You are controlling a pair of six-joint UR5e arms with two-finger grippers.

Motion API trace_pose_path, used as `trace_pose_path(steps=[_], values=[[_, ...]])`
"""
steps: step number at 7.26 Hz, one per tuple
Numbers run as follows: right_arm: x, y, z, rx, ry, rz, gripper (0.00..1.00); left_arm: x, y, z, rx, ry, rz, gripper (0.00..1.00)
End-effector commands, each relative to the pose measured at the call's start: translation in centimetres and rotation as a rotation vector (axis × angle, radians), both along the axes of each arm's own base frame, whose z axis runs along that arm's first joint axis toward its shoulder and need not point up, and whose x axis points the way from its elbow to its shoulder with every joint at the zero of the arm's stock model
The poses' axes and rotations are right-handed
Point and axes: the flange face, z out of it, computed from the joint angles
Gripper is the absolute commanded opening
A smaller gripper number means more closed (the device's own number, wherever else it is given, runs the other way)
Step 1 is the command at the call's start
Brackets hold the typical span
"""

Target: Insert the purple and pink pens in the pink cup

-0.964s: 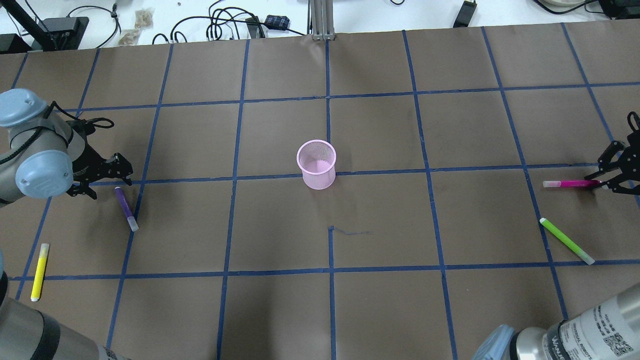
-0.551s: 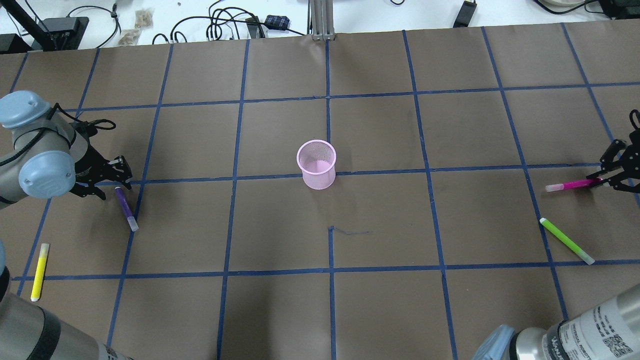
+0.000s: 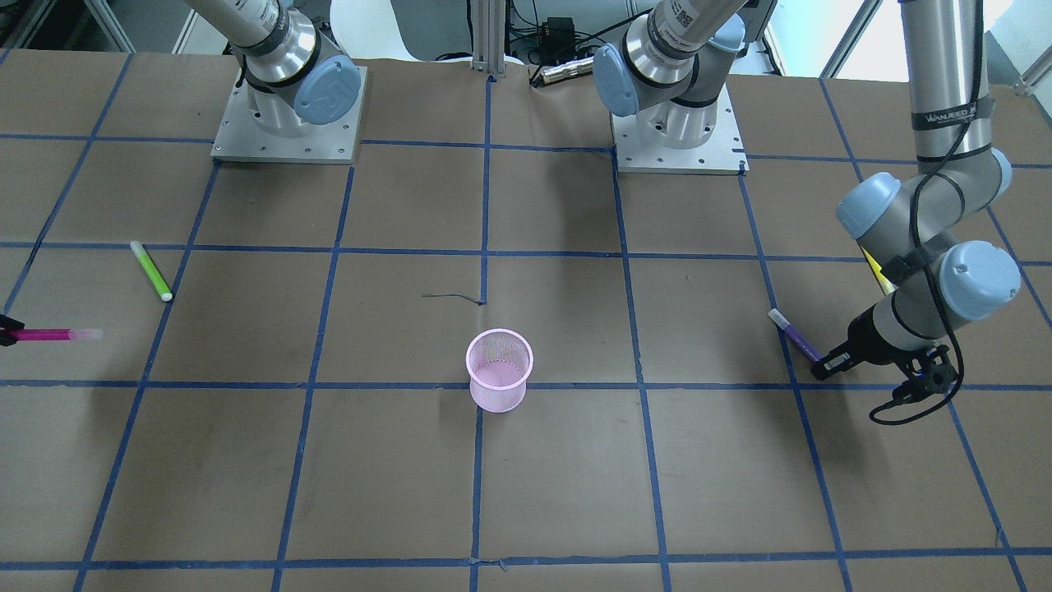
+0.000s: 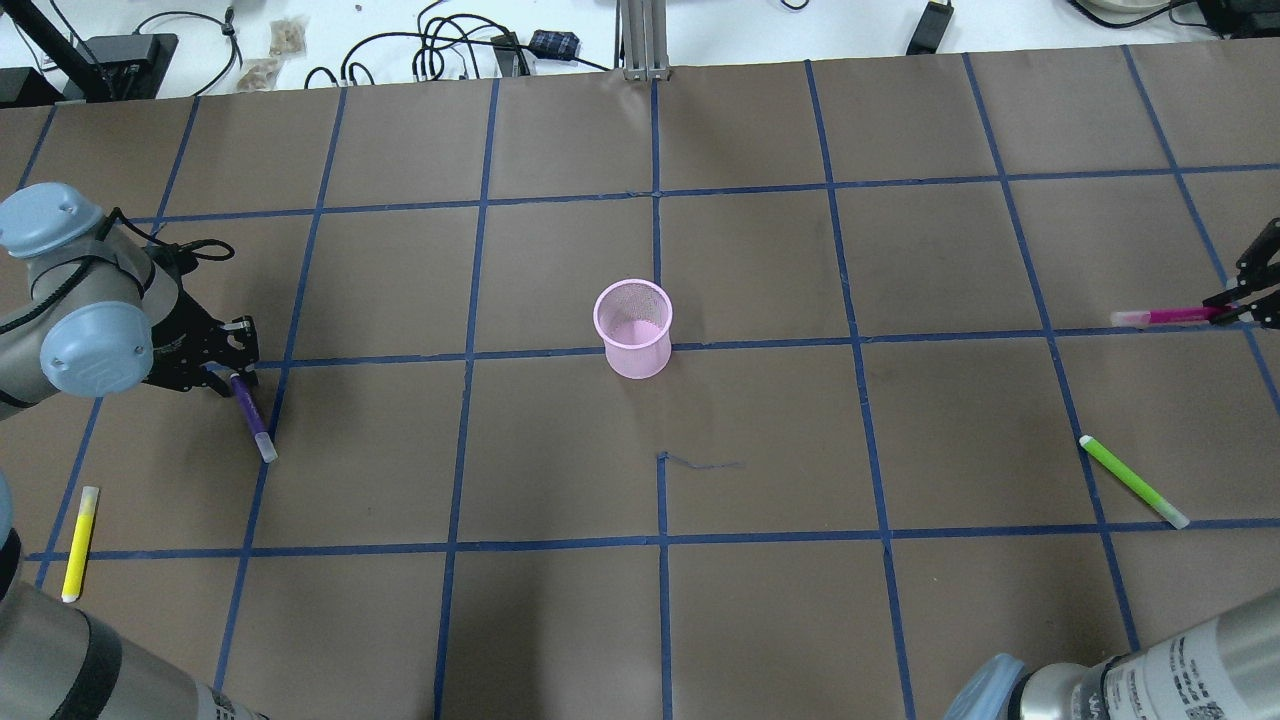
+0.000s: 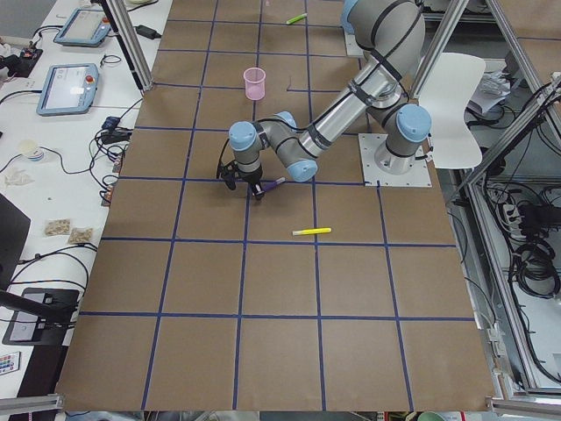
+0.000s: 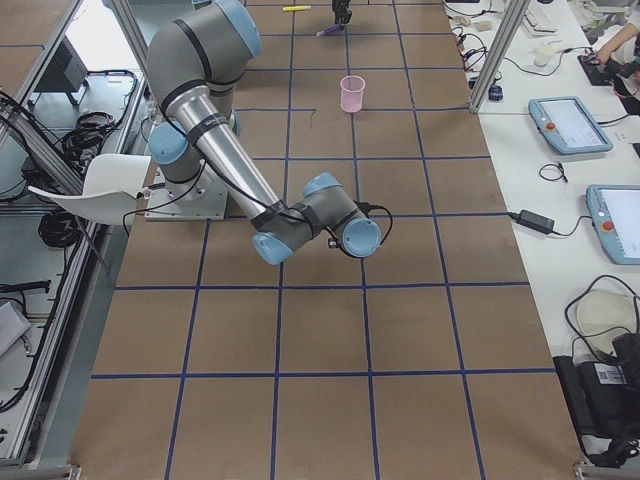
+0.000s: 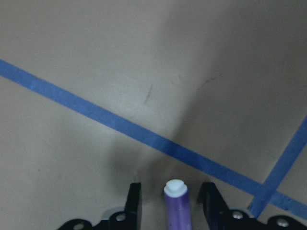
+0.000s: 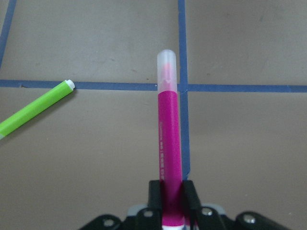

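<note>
The pink mesh cup (image 4: 633, 330) stands upright at the table's middle. The purple pen (image 4: 252, 420) lies on the table at the left. My left gripper (image 4: 225, 372) is down over its far end. In the left wrist view the pen (image 7: 176, 206) sits between the two fingers (image 7: 134, 201) with a gap on each side, so the gripper is open. My right gripper (image 4: 1235, 312) is shut on the end of the pink pen (image 4: 1165, 317) and holds it level above the table at the far right. The pen (image 8: 169, 143) is pinched between the fingers.
A green pen (image 4: 1133, 482) lies at the front right. A yellow pen (image 4: 80, 543) lies at the front left. Cables and boxes sit beyond the table's far edge. Blue tape lines cross the brown table (image 4: 760, 440).
My right gripper closed on the pink pen and lifted it off the table. My left gripper moved down over the purple pen's end.
</note>
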Motion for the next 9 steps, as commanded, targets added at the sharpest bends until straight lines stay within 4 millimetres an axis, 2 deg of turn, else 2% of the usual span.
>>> trace_pose_path(steps=[1,3,4,5,6,8,9], values=[[6.3,-1.3,7.5,-0.042,0.082,0.001,0.0,-0.2,-0.2,0.2,-0.016,0.019,0.029,0.0],[15.0,-1.4,11.8,0.036,0.078,-0.087,0.0,0.1,-1.6,3.8,-0.057,-0.004,0.017,0.0],[19.7,-1.5,13.9,0.036,0.094,-0.088,0.0,0.3,-2.9,7.6,-0.076,-0.014,0.011,0.0],[24.3,-0.8,15.4,0.081,0.089,-0.103,0.0,0.6,-3.9,12.7,-0.085,-0.019,0.005,0.0],[28.0,-0.2,17.0,0.085,0.096,-0.11,0.0,0.6,-4.2,17.5,-0.108,-0.031,0.001,0.0],[35.4,0.2,18.5,0.088,0.109,-0.102,0.0,-0.2,-3.8,21.0,-0.137,-0.052,-0.007,0.0],[39.0,0.2,18.8,0.083,0.124,-0.14,0.0,-0.5,-2.9,23.4,-0.156,-0.072,-0.005,0.0]])
